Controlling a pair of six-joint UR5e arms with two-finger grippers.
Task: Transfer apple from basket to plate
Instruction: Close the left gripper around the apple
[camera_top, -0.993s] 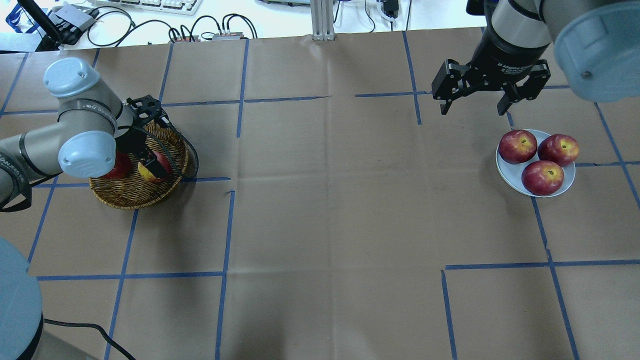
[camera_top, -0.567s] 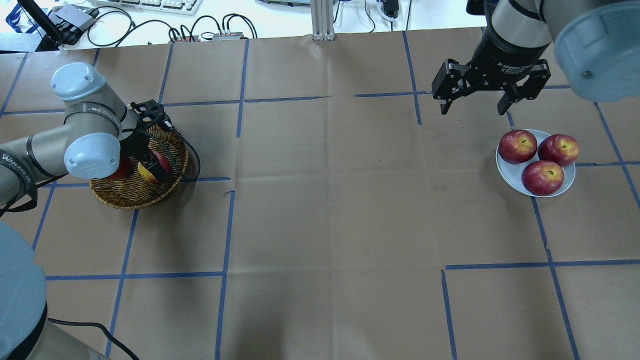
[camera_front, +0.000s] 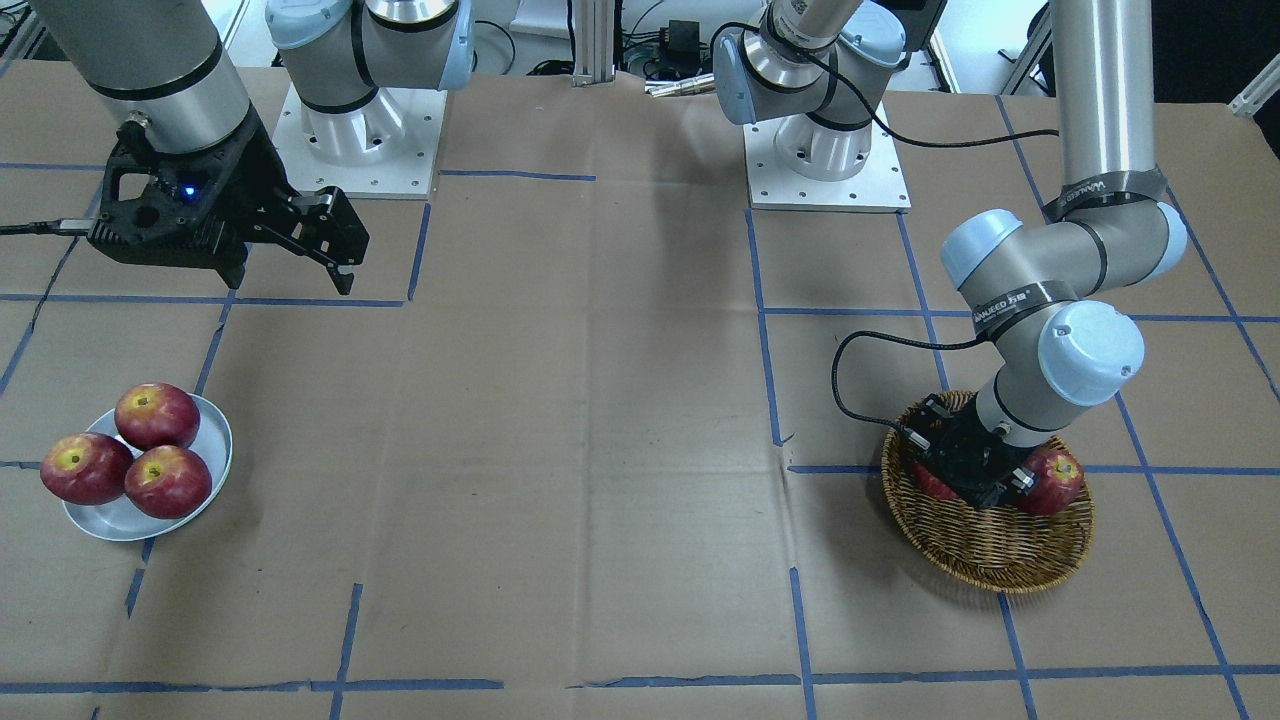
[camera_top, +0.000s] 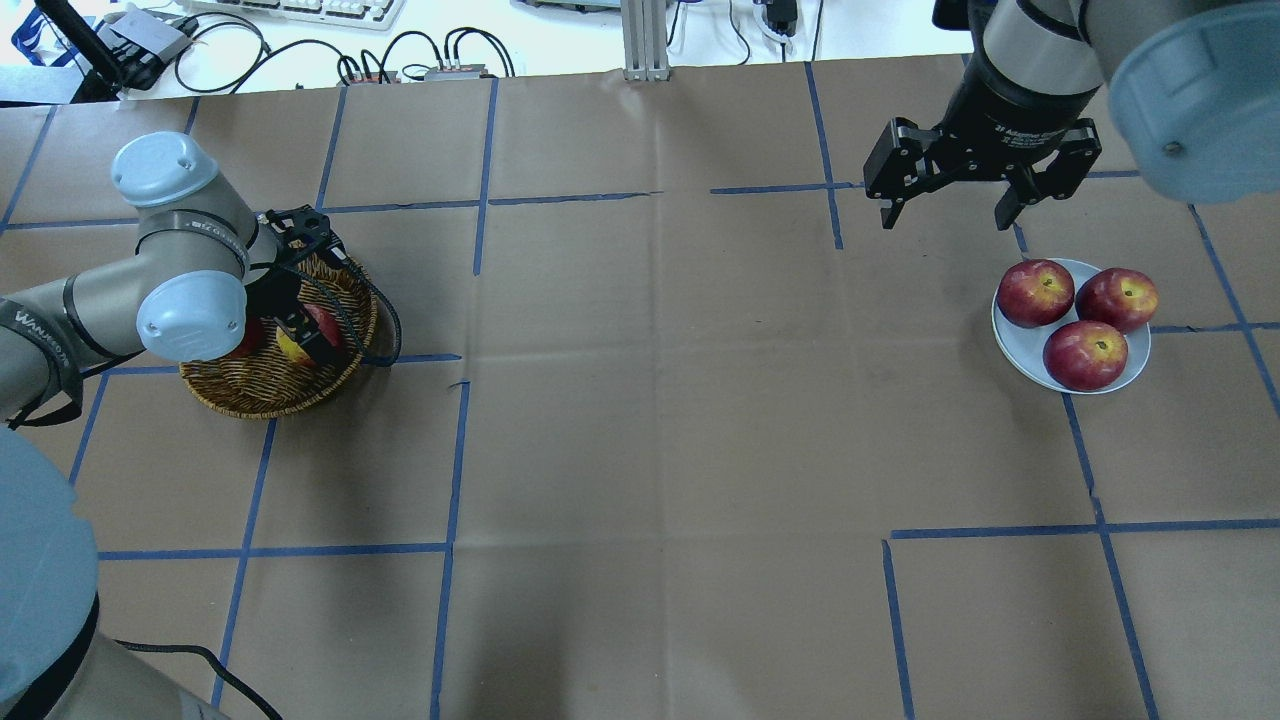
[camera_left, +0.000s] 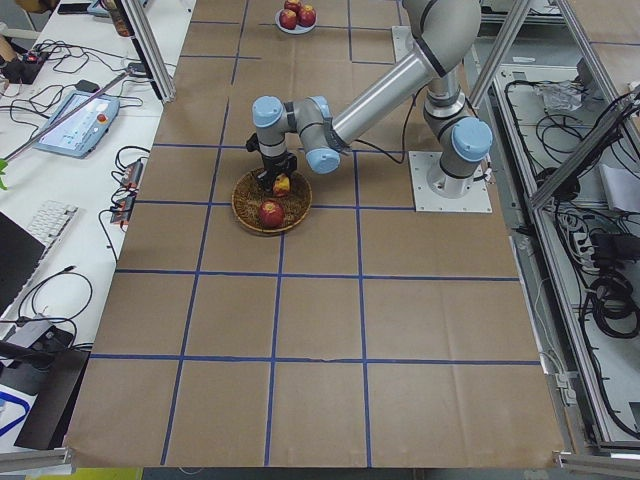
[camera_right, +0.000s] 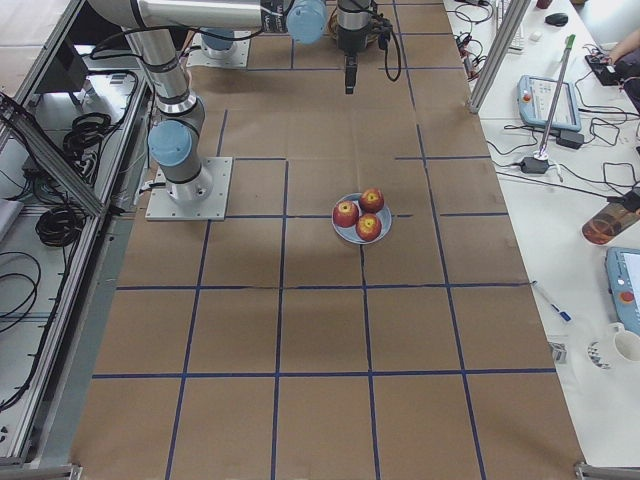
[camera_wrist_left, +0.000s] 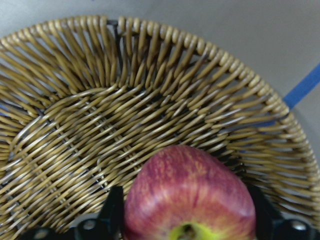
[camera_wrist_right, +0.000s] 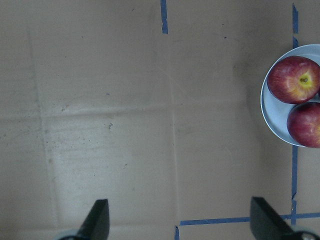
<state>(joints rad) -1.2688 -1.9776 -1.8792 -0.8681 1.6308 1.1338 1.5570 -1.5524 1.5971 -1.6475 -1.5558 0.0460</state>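
Closest in, our left wrist view gives us the left gripper (camera_wrist_left: 186, 217) closing on both flanks of the streaky pinkish-red apple (camera_wrist_left: 187, 190), within the round tan wicker basket (camera_wrist_left: 150, 75); overhead, the left arm (camera_top: 190, 315) hides any contact from us; far across, the right gripper (camera_top: 945, 222) hangs wide open, holding nothing, near the small grey-blue plate (camera_top: 1020, 352) bearing three darker red apples (camera_top: 1085, 355).

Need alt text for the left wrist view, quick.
A streaky pinkish-red apple fills the bottom centre, sitting in the woven basket, with dark fingers of the left claw close on either side; whether they press it is unclear.
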